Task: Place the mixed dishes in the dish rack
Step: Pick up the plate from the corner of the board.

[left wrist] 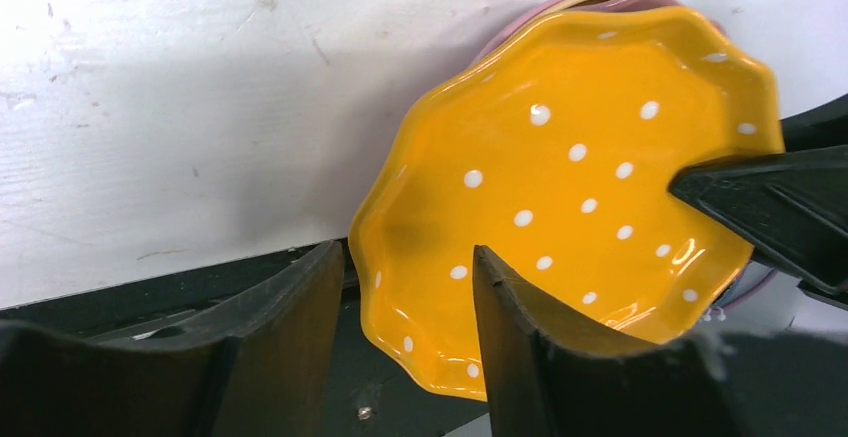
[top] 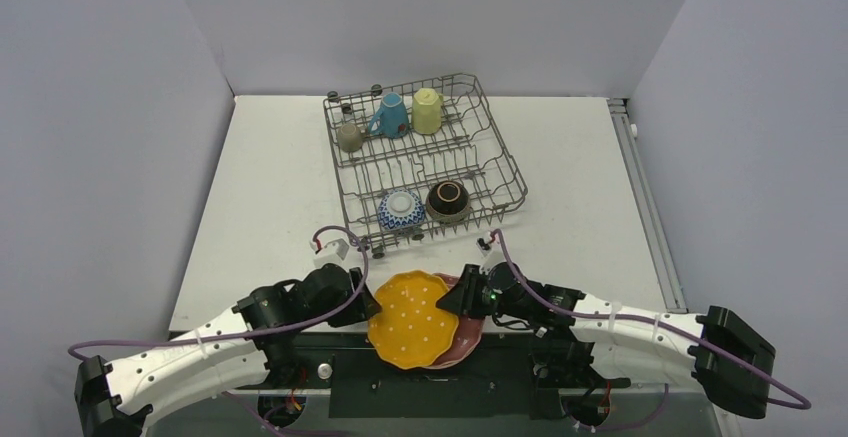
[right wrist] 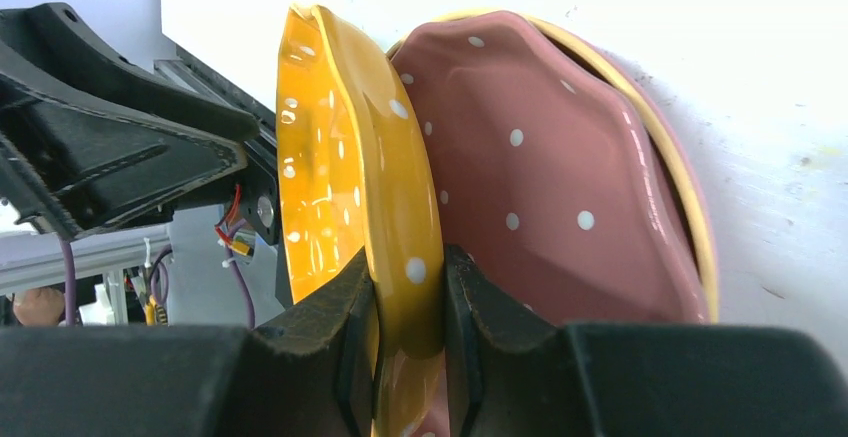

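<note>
One orange plate (top: 413,319), rim gripped.
My right pincer (right wrist: 408,262) clamped on it; left pincer (left wrist: 408,252) apart, just beside.

The white table (top: 270,207) carries two things directly. The grey wire dish rack (top: 440,162) stands toward the far edge, about mid-width, set slightly askew to the table's sides. At the near edge, well apart from the rack, sits a stack of scalloped plates. In it a dark pink plate (right wrist: 540,177) with white dots lies on a yellow plate (right wrist: 703,247), and the stack juts past the table's front edge. The tabletop shows small scuffs and dark specks.
</note>
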### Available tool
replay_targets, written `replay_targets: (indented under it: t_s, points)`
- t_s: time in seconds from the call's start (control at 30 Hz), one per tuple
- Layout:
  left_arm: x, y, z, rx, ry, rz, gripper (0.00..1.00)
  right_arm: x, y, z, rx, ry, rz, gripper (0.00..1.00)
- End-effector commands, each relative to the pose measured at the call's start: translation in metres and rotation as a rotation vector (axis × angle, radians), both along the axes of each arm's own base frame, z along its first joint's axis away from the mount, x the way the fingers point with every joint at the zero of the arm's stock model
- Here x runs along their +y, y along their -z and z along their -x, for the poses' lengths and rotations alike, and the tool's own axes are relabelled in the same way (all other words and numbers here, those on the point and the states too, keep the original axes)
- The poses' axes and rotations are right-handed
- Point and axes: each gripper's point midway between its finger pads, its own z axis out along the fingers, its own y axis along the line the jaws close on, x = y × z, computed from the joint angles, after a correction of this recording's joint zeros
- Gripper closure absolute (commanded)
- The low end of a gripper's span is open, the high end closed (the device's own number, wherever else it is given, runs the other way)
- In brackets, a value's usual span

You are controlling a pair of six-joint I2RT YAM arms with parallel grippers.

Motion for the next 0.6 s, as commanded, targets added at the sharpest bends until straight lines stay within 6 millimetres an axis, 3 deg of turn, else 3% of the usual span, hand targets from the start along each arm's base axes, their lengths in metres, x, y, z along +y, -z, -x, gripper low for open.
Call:
replay_targets:
  t_s: [0.0, 0.3, 0.57]
  points:
    - [-0.013, -0.038, -0.018, -0.104, 0.007, 0.049, 0.49, 0.019, -0.079, -0.016, -0.113, 0.008, -0.213, 1.0]
    - [-0.011, -0.078, -0.034, -0.2, 0.02, 0.03, 0.28, -0.002, -0.101, -0.027, -0.167, 0.047, -0.201, 1.0]
    - [-0.004, -0.116, -0.057, -0.299, 0.061, 0.026, 0.17, -0.024, -0.131, -0.039, -0.229, 0.085, -0.163, 1.0]
